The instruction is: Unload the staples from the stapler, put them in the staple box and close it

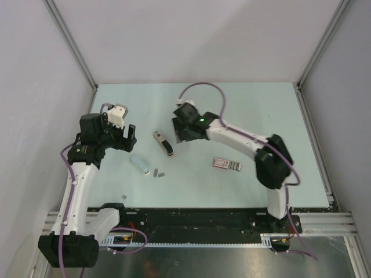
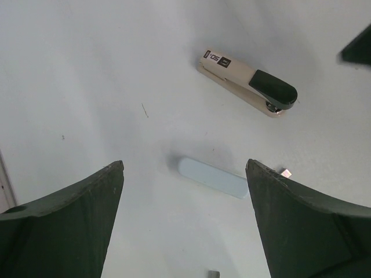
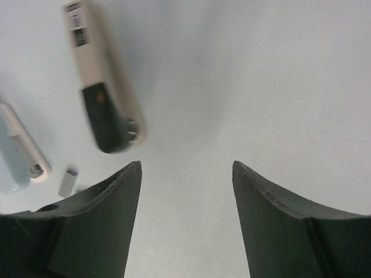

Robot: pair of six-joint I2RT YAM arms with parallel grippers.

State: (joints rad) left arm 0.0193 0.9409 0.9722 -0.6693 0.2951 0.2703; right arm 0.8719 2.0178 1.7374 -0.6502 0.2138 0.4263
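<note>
The pale-blue mini stapler [image 1: 139, 164] lies flat on the table, left of centre. It shows in the left wrist view [image 2: 212, 178] just beyond my fingertips, and at the left edge of the right wrist view [image 3: 16, 152]. A tiny silvery-grey staple strip [image 1: 155, 172] lies on the table right beside it, also in the right wrist view [image 3: 68, 181]. My left gripper [image 1: 120, 138] [image 2: 184, 165] is open and empty, above and up-left of the stapler. My right gripper [image 1: 184, 132] [image 3: 186, 165] is open and empty over bare table.
A larger beige and black stapler [image 1: 163, 143] [image 2: 246, 81] [image 3: 104, 92] lies between the two grippers. A flat red, white and grey box [image 1: 226, 164] lies right of centre. Small grey bits lie at the stapler's right [image 1: 162, 174] and near the front edge [image 1: 123, 197].
</note>
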